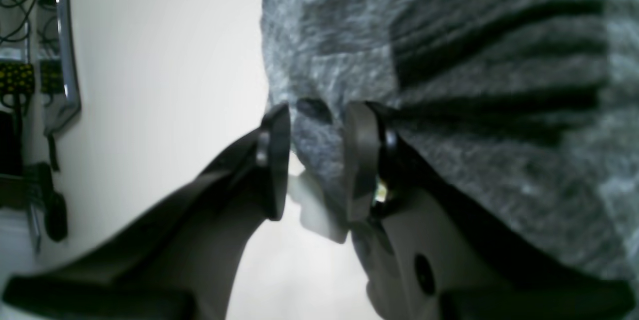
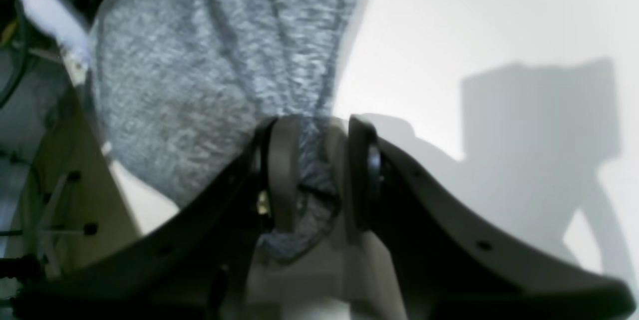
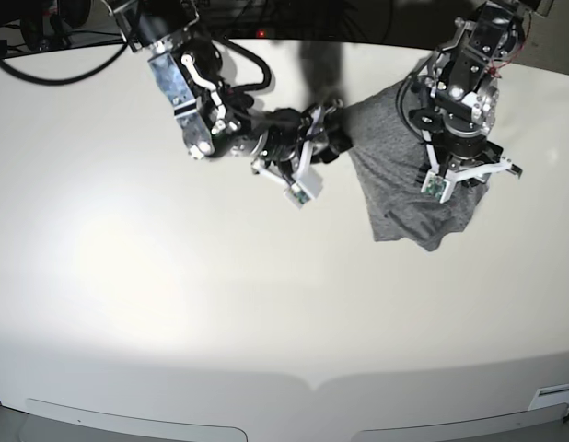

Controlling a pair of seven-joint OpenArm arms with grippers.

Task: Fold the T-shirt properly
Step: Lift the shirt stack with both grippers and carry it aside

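Both arms' fingers (image 1: 357, 160) (image 2: 284, 175) stand apart at bunched T-shirt (image 3: 395, 184) fabric above the table (image 3: 174, 304).

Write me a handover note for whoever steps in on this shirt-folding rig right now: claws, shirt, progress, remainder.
Left claw: partly open at the T-shirt's edge.
Right claw: partly open at a bunched bit of the shirt.
Shirt: a crumpled grey heap at the far side of the white table, between the two arms.
Done: both claws at the shirt; no neat fold visible yet.
Left: spread it flat, then make the folds.
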